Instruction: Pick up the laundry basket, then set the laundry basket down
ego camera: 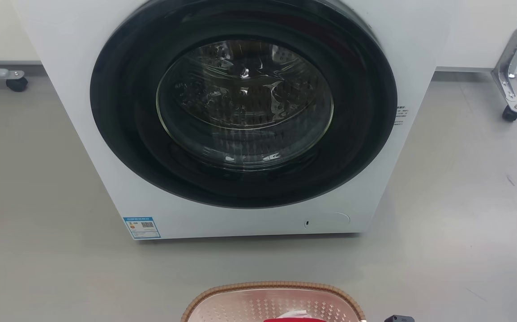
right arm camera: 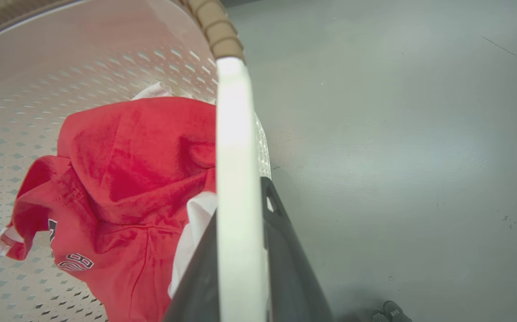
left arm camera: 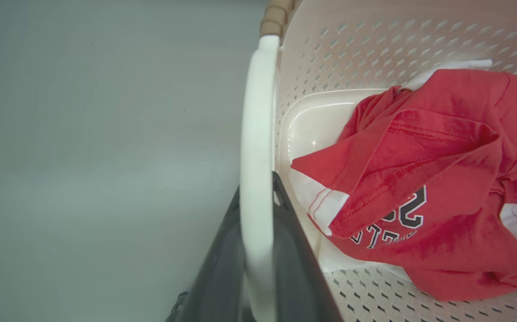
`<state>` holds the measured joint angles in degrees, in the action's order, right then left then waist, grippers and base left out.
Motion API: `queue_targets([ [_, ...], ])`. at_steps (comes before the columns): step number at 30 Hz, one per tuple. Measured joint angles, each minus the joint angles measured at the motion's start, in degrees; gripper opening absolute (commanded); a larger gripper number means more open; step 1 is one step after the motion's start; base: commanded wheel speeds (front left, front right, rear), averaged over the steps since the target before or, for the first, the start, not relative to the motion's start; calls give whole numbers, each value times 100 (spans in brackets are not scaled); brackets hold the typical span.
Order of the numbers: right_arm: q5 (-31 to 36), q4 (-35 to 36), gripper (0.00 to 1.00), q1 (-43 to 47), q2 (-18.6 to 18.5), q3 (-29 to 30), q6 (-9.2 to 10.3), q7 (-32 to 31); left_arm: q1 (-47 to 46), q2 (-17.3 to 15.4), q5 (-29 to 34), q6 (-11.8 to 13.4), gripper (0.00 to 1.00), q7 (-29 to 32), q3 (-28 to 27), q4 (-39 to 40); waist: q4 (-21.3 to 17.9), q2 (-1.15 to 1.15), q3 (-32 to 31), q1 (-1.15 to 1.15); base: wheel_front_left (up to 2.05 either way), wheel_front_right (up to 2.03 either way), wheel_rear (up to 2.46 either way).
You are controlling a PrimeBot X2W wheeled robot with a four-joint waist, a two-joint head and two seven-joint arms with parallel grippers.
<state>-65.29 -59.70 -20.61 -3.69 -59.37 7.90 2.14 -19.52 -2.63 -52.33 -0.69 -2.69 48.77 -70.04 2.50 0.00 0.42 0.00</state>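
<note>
Grey floor [ego camera: 39, 201] is seen before a white front-loading washing machine [ego camera: 240, 221]; at 6 o'clock, the cream perforated plastic laundry basket [ego camera: 274, 304] is held by its 2 white handles [left arm camera: 258, 112], left gripper [left arm camera: 258, 190] clamped at 9 o'clock, right gripper [right arm camera: 240, 201] at 3.

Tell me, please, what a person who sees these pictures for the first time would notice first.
The white washing machine with its big dark round door dominates the head view, standing on the grey floor. In front of it is the laundry basket, holding a bright red shirt with dark lettering. The left gripper and the right gripper each clamp a white side handle of it.
</note>
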Motion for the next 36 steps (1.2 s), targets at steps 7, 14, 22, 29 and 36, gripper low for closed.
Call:
queue_targets([
  [7,-88,-12,0,-16,0,-74,0,46,0,0,-11,16,0,-1,14,4,3,0,11,0,0,0,0],
  [14,-129,-37,0,-122,-1,-166,0,55,-3,-3,-32,18,0,-46,25,11,4,0,31,0,0,0,0],
  [22,-237,-56,0,-121,-2,-248,0,102,-10,-4,-38,24,0,-52,46,23,10,0,70,0,0,0,0],
  [29,-278,-87,0,-381,-4,-304,0,154,-263,-8,-40,26,0,-81,37,18,9,0,287,0,0,0,0],
  [36,-272,-137,0,-979,-12,-310,0,213,-837,-43,-34,68,0,-146,24,41,16,0,638,0,0,0,0],
])
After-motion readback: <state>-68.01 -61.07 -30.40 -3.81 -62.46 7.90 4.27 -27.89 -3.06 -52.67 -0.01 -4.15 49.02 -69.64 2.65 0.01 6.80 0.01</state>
